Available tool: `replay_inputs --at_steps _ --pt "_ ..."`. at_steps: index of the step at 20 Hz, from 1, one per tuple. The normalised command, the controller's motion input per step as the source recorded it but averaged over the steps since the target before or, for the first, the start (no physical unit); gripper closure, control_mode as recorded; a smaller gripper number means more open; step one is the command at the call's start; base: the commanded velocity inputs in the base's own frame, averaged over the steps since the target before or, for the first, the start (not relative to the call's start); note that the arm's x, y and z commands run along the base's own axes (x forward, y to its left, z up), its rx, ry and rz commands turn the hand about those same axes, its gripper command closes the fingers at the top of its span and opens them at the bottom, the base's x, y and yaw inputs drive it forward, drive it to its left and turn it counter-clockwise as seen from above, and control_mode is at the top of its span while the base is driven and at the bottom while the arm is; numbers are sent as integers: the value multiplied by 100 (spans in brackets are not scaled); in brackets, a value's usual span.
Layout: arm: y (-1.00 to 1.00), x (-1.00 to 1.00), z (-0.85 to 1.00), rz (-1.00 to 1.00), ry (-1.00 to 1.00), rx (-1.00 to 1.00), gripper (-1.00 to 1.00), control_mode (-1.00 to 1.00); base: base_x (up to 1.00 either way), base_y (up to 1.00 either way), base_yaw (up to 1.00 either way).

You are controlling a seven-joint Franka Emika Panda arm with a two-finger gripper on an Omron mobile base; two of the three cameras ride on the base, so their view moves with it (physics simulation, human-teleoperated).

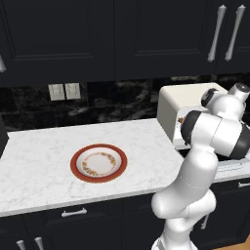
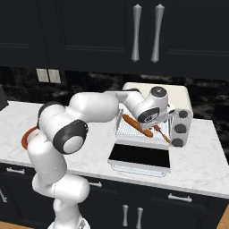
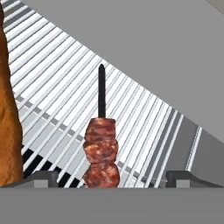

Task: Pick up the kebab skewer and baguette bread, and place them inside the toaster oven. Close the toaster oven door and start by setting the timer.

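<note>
The toaster oven (image 2: 180,96) stands at the counter's right end, and the toaster oven door (image 2: 139,156) is folded down flat in front of it. My gripper (image 3: 113,178) reaches into the oven cavity over the wire rack (image 3: 57,78). Its fingers (image 3: 41,177) are spread wide, so it is open. The kebab skewer (image 3: 101,148) lies on the rack between them, clear of both. The baguette bread (image 3: 8,131) lies on the rack to its left. From the right base view, the baguette bread (image 2: 134,124) and the kebab skewer (image 2: 163,135) lie side by side beneath my gripper (image 2: 156,129).
A red-rimmed plate (image 1: 98,162) sits bare on the white marble counter (image 1: 39,161), left of the oven (image 1: 180,100). Three knobs (image 2: 180,129) run down the oven's right side. Dark cabinets hang above, with drawers below the counter edge.
</note>
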Motion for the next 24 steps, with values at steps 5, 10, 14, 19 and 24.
replay_inputs --at_steps 5,10,14,19,24 --pt "-7 0 26 0 0 1 -100 -100 0 0 0" --pt "-11 -26 24 -1 0 0 -100 -100 0 0 0" --pt "-1 -67 12 -22 0 3 -100 -100 0 0 0" --pt "3 -51 2 -44 20 1 -100 -100 0 0 0" --pt "29 -14 -13 -54 39 0 -100 -100 0 0 0"
